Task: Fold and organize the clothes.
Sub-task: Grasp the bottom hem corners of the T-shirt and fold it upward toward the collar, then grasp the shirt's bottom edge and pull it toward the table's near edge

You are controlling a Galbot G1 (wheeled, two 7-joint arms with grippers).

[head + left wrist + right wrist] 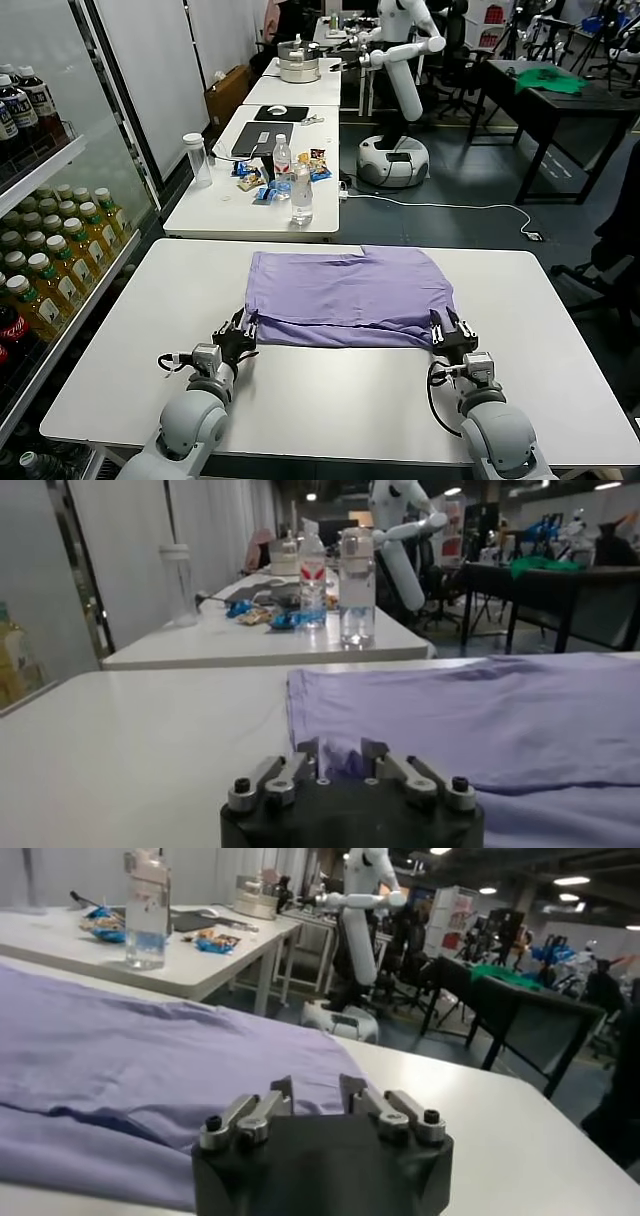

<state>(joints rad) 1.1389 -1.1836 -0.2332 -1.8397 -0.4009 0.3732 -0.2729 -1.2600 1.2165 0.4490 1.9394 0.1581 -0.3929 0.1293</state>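
Observation:
A lavender T-shirt [350,290] lies folded flat in the middle of the white table [330,400]. My left gripper [238,334] sits at the shirt's near left corner, low over the table, fingers apart with the fabric edge [338,758] between them. My right gripper [449,330] sits at the near right corner, fingers apart with the shirt's edge [310,1098] between them. Both grippers rest close to the table. The shirt shows in part of both wrist views [480,710] [120,1048]. No chest print shows.
A second white table [230,205] behind holds water bottles [301,195], snack packets, a clear jar [196,158] and a laptop. A drinks shelf [50,250] stands on the left. Another robot [400,60] and a dark table with a green garment [548,80] stand farther back.

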